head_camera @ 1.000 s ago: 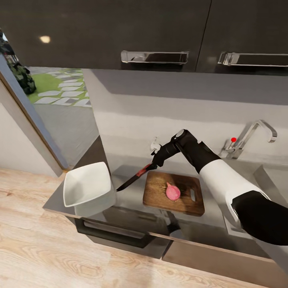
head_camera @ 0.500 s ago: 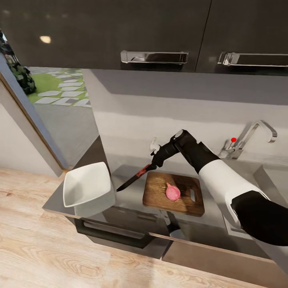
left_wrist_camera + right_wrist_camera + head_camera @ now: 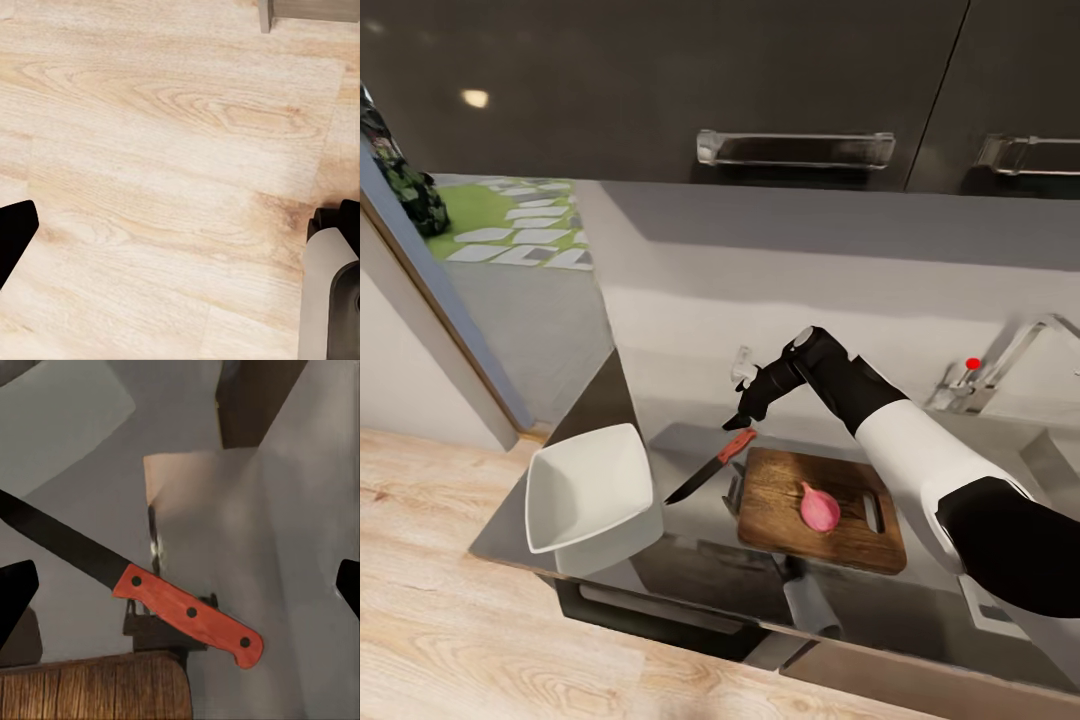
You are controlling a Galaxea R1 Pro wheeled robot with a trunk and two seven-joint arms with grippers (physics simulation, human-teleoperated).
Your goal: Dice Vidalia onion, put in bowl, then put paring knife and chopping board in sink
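Note:
The paring knife, red handle and dark blade, lies loose just below my right gripper, between the white bowl and the chopping board. Whether it rests on the countertop I cannot tell. In the right wrist view the knife handle sits between the wide-spread fingers of the right gripper, touching neither, with the board's edge close by. A pink onion piece lies on the board. The sink's tap is at the far right. My left gripper hangs open over the wooden floor.
Dark wall cabinets with chrome handles hang above the counter. A doorway to a garden opens at the left. Light wooden floor runs in front of the dark base cabinets.
The right gripper has opened and let go of the knife, which now sits lower, by the board's left edge. The head camera has shifted, so the whole scene sits further right and lower.

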